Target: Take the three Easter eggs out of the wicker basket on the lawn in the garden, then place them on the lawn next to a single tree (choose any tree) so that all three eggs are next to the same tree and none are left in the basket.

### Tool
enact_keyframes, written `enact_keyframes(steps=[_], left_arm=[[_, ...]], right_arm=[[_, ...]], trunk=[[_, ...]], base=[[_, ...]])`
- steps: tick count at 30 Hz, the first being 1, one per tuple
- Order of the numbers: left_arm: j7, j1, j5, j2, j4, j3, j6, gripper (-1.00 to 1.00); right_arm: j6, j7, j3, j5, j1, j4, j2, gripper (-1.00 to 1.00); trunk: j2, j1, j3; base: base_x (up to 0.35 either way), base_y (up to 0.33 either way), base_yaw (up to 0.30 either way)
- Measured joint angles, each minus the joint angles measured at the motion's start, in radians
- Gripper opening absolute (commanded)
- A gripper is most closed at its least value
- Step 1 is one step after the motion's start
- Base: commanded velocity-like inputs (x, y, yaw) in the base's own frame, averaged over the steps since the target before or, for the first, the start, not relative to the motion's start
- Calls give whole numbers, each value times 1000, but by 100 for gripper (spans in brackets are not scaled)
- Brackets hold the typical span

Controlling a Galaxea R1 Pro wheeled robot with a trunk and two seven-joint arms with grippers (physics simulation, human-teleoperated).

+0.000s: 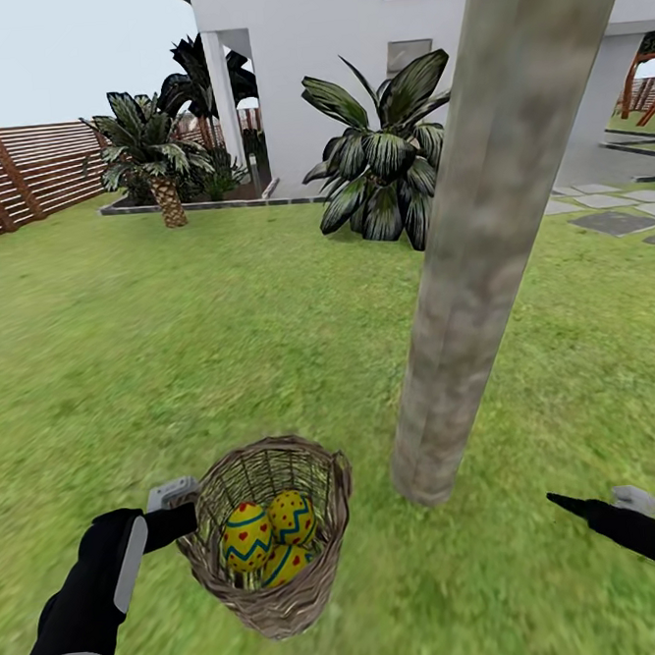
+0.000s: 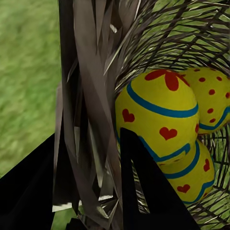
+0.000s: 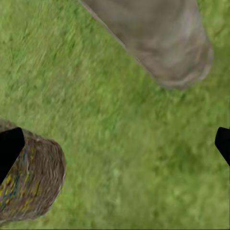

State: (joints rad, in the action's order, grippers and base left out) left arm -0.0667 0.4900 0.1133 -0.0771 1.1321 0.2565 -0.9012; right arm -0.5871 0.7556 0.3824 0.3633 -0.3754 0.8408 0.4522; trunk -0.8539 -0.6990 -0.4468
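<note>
The left gripper (image 1: 185, 521) is clamped on the rim of the wicker basket (image 1: 323, 589), one finger each side, holding it beside the tree (image 1: 444, 427) so unloading is short. The three Easter eggs (image 1: 268, 539) lie inside. The right gripper (image 1: 563, 499) hangs spread and empty over the lawn (image 1: 270, 352).

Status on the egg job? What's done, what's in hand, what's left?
Done: the basket is beside the tree. In hand: the left pincer is shut on the basket's wall; the right pincer hangs open over the lawn. Left: all three eggs to move onto the grass.
</note>
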Motion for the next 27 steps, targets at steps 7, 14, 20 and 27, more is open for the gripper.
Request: enact_keyframes(steps=[7, 14, 20, 27], left_arm=[[0, 0, 0, 1, -7, 1, 0, -100], [1, 0, -2, 2, -5, 3, 1, -100], [2, 0, 0, 2, 3, 2, 0, -100], [2, 0, 1, 2, 2, 1, 0, -100]], right_arm=[[-102, 2, -6, 216, 0, 23, 1, 100], [-133, 2, -7, 221, 0, 27, 0, 100], [-134, 2, -8, 214, 0, 27, 0, 100], [-132, 1, -40, 212, 0, 27, -1, 100]], trunk=[[-49, -27, -22], [-98, -54, -44], [-140, -77, -63], [-189, -104, -85]], base=[[0, 0, 0], [0, 0, 0], [0, 0, 0], [0, 0, 0]])
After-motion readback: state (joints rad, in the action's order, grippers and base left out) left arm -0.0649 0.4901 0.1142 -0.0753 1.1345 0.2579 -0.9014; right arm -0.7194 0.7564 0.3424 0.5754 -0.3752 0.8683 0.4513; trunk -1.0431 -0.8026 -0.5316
